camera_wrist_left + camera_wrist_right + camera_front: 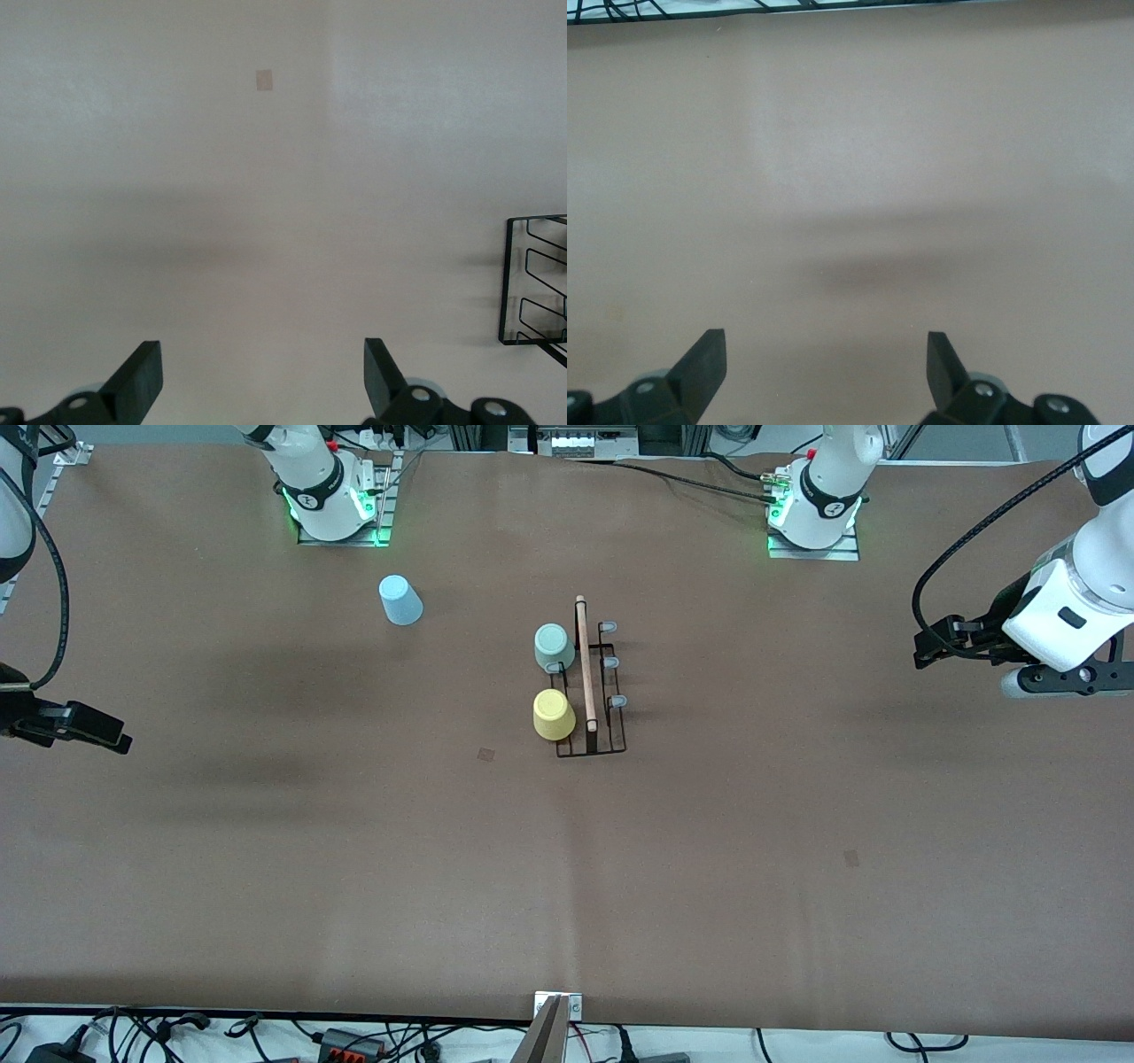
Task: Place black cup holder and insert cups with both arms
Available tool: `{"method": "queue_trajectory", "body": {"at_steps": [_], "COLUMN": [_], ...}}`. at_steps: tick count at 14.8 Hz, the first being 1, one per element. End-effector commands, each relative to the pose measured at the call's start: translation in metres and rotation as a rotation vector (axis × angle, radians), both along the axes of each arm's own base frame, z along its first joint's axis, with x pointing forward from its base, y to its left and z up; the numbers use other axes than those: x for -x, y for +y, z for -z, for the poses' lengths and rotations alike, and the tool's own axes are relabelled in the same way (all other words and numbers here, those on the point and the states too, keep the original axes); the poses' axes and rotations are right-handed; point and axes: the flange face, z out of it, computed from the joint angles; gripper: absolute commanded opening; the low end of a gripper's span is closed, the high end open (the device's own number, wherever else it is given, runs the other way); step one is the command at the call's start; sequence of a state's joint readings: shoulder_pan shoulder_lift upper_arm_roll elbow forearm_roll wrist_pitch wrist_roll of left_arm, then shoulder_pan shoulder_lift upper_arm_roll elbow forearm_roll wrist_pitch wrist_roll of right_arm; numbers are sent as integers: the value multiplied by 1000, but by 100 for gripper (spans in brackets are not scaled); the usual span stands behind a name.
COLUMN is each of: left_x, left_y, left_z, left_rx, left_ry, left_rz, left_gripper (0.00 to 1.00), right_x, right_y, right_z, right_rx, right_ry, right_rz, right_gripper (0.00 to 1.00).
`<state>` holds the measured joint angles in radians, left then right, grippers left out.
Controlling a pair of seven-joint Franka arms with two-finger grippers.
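Still loose, the blue cup may tip when grabbed; left gripper and right gripper hang wide open, empty, over bare table ends.

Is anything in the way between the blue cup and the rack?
Nothing visible. The blue cup stands alone toward the right arm's end, with bare table between it and the rack. Both the left gripper and the right gripper are open over bare table.
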<state>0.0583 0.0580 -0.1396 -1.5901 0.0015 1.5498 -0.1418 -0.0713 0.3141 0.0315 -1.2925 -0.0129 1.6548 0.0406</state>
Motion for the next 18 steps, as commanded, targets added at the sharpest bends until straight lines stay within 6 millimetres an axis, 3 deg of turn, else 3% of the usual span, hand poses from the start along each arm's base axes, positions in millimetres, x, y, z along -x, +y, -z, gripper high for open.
{"method": "queue_trajectory", "body": {"at_steps": [1,6,12,18], "left_x": [-2,0,0,-2], "left_y": [4,5,8,6], "left_z": [-4,-3,-3,-5], "left_rx": [3,2,2,4], "left_ry": [8,17,20,8], "left_rz": [14,11,7,8], "left_gripper": [100,100,100,100], "right_x": [17,38,71,76], "right_y": [-3,-10,-7,-3], "right_z": [-14,-17,-5,-5], "right_rx": [8,7,21,26], "right_ry": [21,123,65,51], "right_rz": [-16,0,-6,-44], "right_gripper": [100,100,100,100]}}
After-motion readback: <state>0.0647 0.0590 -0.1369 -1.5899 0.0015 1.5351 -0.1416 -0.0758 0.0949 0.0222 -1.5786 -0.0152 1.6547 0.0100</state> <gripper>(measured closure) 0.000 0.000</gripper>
